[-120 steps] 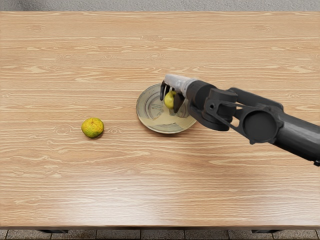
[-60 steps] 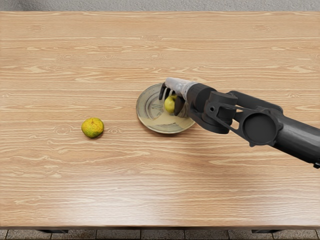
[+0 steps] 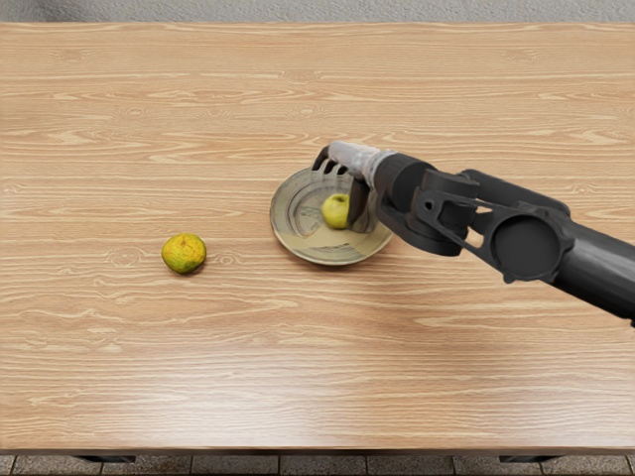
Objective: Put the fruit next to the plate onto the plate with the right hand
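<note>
The right robot hand [image 3: 345,164] hangs over the far edge of the plate [image 3: 298,233], fingers [image 3: 324,162] loose and open, holding nothing. The green apple [image 3: 336,210] sits on the plate.

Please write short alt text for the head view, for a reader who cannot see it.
A yellow-green fruit lies on a metal plate on a wooden table, with the open right hand close behind it. An orange-green fruit sits on the table, left of the plate.

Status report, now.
Right hand open above plate far rim. Green apple resting on plate, not gripped. Orange fruit on table, left of plate, not in the way.
</note>
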Motion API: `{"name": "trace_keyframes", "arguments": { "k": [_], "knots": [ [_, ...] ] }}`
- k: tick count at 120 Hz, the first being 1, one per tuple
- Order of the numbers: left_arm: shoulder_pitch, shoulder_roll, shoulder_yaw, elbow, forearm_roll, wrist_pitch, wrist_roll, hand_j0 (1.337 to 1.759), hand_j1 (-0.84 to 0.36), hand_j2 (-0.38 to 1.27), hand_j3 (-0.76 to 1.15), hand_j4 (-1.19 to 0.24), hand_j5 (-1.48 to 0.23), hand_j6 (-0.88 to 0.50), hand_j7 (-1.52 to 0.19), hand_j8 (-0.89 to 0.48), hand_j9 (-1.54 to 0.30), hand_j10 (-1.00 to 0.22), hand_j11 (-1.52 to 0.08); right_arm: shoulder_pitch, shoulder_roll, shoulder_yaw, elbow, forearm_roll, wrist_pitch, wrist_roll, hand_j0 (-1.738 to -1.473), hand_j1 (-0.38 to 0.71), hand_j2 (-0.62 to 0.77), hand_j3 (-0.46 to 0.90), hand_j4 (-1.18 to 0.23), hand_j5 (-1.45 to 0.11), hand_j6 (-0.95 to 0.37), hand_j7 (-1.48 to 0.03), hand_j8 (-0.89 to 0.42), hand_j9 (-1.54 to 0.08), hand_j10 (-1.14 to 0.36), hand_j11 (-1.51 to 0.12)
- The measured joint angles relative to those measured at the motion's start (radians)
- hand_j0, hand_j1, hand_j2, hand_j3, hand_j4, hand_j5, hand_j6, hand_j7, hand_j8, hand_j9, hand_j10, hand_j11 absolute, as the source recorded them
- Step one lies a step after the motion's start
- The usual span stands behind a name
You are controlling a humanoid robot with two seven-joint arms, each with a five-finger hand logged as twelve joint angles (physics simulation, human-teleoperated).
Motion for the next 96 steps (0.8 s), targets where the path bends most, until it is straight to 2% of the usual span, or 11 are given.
{"name": "trace_keyframes", "arguments": {
  "k": [17,35,72,96],
  "knots": [
    [0.0,0.0,0.0,0.0,0.0,0.0,0.0,1.658,0.35,0.0,0.0,0.0,0.0,0.0,0.0,0.0,0.0,0.0,0.0,0.002,-0.072,0.056,0.053,0.091,0.052,0.0,-1.658,-0.17,-0.02,0.0,-0.16,-0.2,-0.16,-0.2,-0.15,-0.2,-0.16,-0.2],
    [0.0,0.0,0.0,0.0,0.0,0.0,0.0,1.658,0.35,0.0,0.0,0.0,0.0,0.0,0.0,0.0,0.0,0.0,0.0,0.005,-0.168,0.12,0.069,0.256,0.168,0.0,-1.658,-0.26,-0.01,0.0,-0.08,-0.1,-0.08,-0.1,-0.07,-0.1,-0.08,-0.1],
    [0.0,0.0,0.0,0.0,0.0,0.0,0.0,1.658,0.35,0.0,0.0,0.0,0.0,0.0,0.0,0.0,0.0,0.0,0.0,0.007,-0.389,0.213,0.052,0.634,0.472,0.0,-1.658,-0.33,0.0,0.0,-0.02,-0.02,-0.02,-0.02,-0.02,-0.02,-0.02,-0.02],
    [0.0,0.0,0.0,0.0,0.0,0.0,0.0,1.658,0.35,0.0,0.0,0.0,0.0,0.0,0.0,0.0,0.0,0.0,0.0,-0.006,-0.516,0.224,0.033,0.788,0.536,0.0,-1.658,-0.34,0.0,0.0,-0.01,-0.01,-0.01,-0.01,-0.01,-0.01,-0.01,-0.01]
  ]
}}
